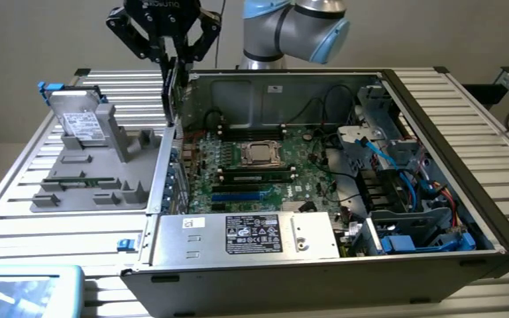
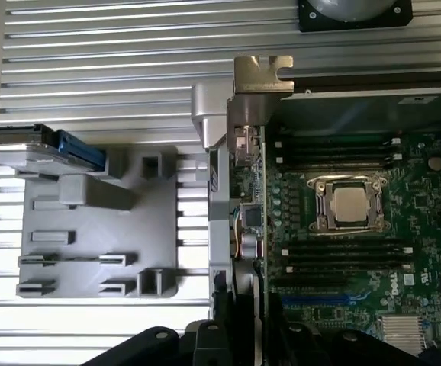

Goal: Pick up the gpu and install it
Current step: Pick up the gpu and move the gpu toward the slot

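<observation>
An open computer case (image 1: 246, 99) lies on a slatted metal tabletop (image 1: 60, 232), its green motherboard (image 1: 236, 162) facing up with a silver processor (image 1: 259, 154) at centre. Beside it, at the exterior view's left, a grey holder tray (image 1: 95, 185) carries a hard drive (image 1: 82, 126) with a white label.

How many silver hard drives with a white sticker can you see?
1. The hard drive sits in the gray holder at the exterior view's left, beside the open computer case. More may be hidden inside the case.
</observation>
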Available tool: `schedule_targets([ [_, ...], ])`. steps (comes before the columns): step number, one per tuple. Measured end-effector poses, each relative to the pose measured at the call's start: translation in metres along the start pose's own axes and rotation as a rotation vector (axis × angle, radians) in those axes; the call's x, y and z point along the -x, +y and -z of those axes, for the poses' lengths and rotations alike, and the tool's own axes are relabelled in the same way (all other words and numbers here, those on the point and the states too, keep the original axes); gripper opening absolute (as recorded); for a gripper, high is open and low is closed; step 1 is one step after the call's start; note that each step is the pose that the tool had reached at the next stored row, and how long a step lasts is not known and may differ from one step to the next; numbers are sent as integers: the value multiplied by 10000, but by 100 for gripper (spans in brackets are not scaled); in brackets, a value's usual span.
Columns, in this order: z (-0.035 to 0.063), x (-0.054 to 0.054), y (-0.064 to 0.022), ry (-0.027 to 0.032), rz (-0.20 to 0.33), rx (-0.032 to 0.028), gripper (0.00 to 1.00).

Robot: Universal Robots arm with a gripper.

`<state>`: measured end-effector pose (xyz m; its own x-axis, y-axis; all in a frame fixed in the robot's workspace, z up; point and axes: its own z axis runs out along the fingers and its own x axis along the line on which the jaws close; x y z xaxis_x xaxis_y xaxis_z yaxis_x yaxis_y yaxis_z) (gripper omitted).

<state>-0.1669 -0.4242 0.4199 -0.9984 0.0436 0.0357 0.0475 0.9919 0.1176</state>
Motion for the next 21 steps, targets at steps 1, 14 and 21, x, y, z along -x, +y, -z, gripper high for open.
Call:
schedule_targets([
  [1, 3, 45, -8, 1, -1, 0, 29],
  [14, -63, 641, -102, 3, -1, 0, 29],
  [21, -148, 964, -134, 16, -3, 0, 29],
])
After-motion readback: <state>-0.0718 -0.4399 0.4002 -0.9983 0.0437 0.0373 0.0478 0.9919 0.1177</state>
